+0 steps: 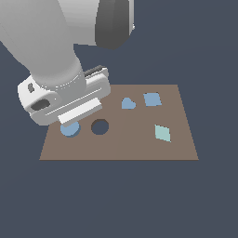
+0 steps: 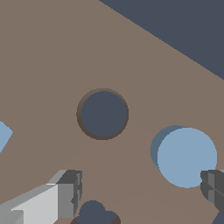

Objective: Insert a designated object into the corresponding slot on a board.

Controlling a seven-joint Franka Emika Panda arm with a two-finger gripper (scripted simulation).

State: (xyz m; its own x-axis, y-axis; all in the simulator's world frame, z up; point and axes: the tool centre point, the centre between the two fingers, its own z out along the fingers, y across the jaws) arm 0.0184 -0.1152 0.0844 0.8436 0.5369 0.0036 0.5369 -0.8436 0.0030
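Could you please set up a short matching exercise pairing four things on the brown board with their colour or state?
Things:
1. disc
2. round hole
3. diamond piece
4. heart piece

Descriptions:
A. teal
B. dark and empty
C. blue, next to the square piece
D. light blue, partly under the gripper

Pairs: 1-D, 2-B, 3-A, 4-C

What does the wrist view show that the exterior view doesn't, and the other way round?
Only the wrist view: the gripper's fingertips, apart, and a small lobed hole beside them. Only the exterior view: the arm's body, the square and teal diamond pieces, and most of the board's outline. Both: the disc, lying on the board beside the round hole, not in it.
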